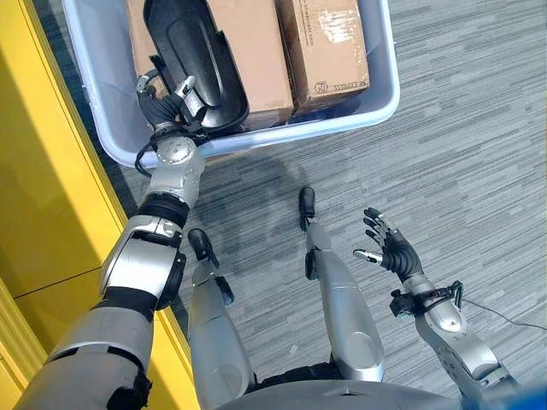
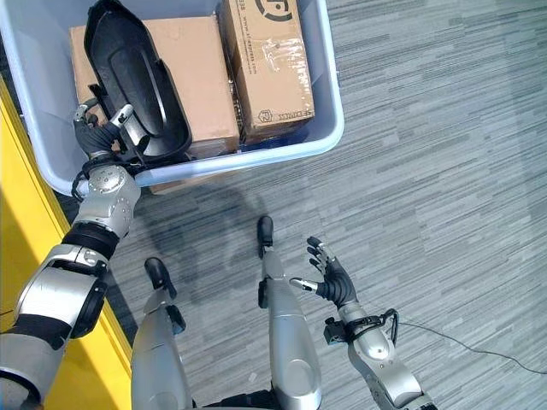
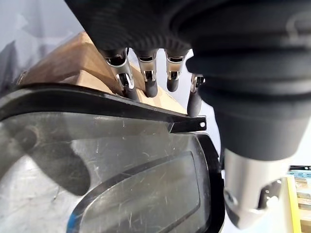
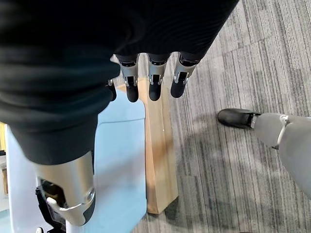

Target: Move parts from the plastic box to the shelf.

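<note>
A long black plastic part [image 1: 192, 60] leans in the near left corner of the pale blue plastic box [image 1: 342, 115], its lower end just inside the rim. My left hand [image 1: 167, 107] is at that lower end. In the left wrist view its fingers [image 3: 150, 82] are straight over the edge of the black part [image 3: 121, 179], so the hand is not shut on it. My right hand [image 1: 391, 243] hangs low at the right over the carpet, apart from the box, open with spread fingers and holding nothing.
Two brown cardboard boxes [image 1: 325, 47] lie in the plastic box beside and under the part. A yellow structure [image 1: 43, 171] runs along the left. A wooden block [image 4: 155, 145] sits under the box wall [image 4: 121, 160]. Grey striped carpet [image 1: 461, 128] spreads to the right.
</note>
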Robot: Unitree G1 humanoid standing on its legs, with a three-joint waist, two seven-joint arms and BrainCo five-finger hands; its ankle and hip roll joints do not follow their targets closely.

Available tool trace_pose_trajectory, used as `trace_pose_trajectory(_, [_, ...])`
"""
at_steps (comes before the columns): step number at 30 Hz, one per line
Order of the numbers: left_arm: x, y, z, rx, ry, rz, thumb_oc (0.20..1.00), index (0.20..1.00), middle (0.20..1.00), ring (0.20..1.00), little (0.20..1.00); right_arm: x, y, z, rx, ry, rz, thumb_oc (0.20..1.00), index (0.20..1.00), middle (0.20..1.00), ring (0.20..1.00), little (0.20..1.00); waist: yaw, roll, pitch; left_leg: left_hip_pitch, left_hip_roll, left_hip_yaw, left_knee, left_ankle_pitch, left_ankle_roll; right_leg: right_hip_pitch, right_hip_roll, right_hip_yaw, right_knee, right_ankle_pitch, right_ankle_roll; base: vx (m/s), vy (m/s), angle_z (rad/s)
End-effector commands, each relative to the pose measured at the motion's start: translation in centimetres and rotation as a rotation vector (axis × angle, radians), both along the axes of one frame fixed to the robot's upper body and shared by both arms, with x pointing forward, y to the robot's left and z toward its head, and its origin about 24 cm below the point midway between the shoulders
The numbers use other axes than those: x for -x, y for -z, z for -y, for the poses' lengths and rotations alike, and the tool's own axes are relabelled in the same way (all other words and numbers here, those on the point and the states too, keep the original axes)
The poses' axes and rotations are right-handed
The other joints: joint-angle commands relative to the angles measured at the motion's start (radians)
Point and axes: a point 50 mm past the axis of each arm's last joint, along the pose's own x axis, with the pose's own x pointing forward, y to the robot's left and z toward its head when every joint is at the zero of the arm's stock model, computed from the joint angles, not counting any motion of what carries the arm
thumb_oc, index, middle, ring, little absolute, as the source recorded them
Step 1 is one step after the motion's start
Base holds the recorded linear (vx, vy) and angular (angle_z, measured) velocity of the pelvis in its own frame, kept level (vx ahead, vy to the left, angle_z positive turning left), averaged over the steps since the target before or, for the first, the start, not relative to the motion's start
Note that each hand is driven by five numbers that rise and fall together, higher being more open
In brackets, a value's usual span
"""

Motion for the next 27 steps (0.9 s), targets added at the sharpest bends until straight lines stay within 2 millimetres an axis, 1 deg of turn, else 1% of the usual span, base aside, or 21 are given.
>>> trace_pose_trajectory(1, [0.3, 2.8, -0.3, 0.082, -0.02, -0.077, 1.0, 1.0, 1.0, 1.0, 1.0, 0.9, -0.7, 1.4, 0.03, 0.005, 0.015, 1.0, 1.0, 1.0, 1.0, 1.0, -0.019, 0.001, -0.023, -0.049, 0.007, -0.104, 0.049, 0.013, 0.021, 0.05, -0.048, 0.078, 0.173, -0.198, 0.094, 0.0, 0.0, 0.0])
trace_pose_trajectory(7, [0.4, 2.3, 0.6, 0.088, 0.002, -0.024, 1.0, 1.0, 1.0, 1.0, 1.0, 0.9, -0.9, 1.3, 0.033, 0.007, 0.024, 1.0, 1.0, 1.0, 1.0, 1.0, -0.015, 0.002, -0.015, -0.051, 0.004, -0.107, 0.05, 0.014, 0.024, 0.047, -0.049, 0.078, 0.178, -0.199, 0.093, 0.0, 0.0, 0.0])
trace_pose_trajectory(8, [0.6, 2.4, 1.0, 0.093, 0.011, -0.007, 1.0, 1.0, 1.0, 1.0, 1.0, 0.9, -0.9, 1.3, 0.034, 0.007, 0.025, 1.0, 1.0, 1.0, 1.0, 1.0, -0.013, 0.003, -0.013, -0.05, 0.002, -0.107, 0.048, 0.014, 0.025, 0.048, -0.049, 0.079, 0.178, -0.2, 0.093, 0.0, 0.0, 0.0])
trace_pose_trajectory(11, [0.8, 2.3, 1.3, 0.092, 0.015, 0.014, 1.0, 1.0, 1.0, 1.0, 1.0, 0.8, -0.9, 1.3, 0.036, 0.01, 0.029, 1.0, 1.0, 1.0, 1.0, 1.0, -0.011, 0.005, -0.011, -0.052, 0.0, -0.107, 0.049, 0.013, 0.026, 0.048, -0.049, 0.081, 0.179, -0.201, 0.092, 0.0, 0.0, 0.0])
trace_pose_trajectory(14, [1.1, 2.7, 1.7, 0.099, 0.023, 0.025, 1.0, 1.0, 1.0, 1.0, 1.0, 0.9, -0.9, 1.3, 0.04, 0.012, 0.03, 1.0, 1.0, 1.0, 1.0, 1.0, -0.008, 0.006, -0.008, -0.054, -0.001, -0.109, 0.051, 0.012, 0.028, 0.046, -0.05, 0.079, 0.181, -0.203, 0.091, 0.0, 0.0, 0.0])
trace_pose_trajectory(19, [1.3, 3.3, 1.7, 0.101, 0.022, 0.014, 1.0, 1.0, 1.0, 1.0, 1.0, 0.8, -1.0, 1.4, 0.041, 0.013, 0.032, 1.0, 1.0, 1.0, 1.0, 1.0, -0.007, 0.006, -0.007, -0.051, -0.003, -0.107, 0.048, 0.012, 0.029, 0.044, -0.05, 0.078, 0.186, -0.206, 0.09, 0.0, 0.0, 0.0])
trace_pose_trajectory(27, [0.8, 3.2, 1.3, 0.101, 0.016, -0.023, 1.0, 1.0, 1.0, 1.0, 1.0, 0.8, -0.8, 1.6, 0.056, 0.013, 0.021, 1.0, 1.0, 1.0, 1.0, 1.0, -0.015, 0.002, -0.006, -0.057, -0.002, -0.108, 0.057, 0.008, 0.03, 0.036, -0.048, 0.083, 0.191, -0.205, 0.089, 0.0, 0.0, 0.0])
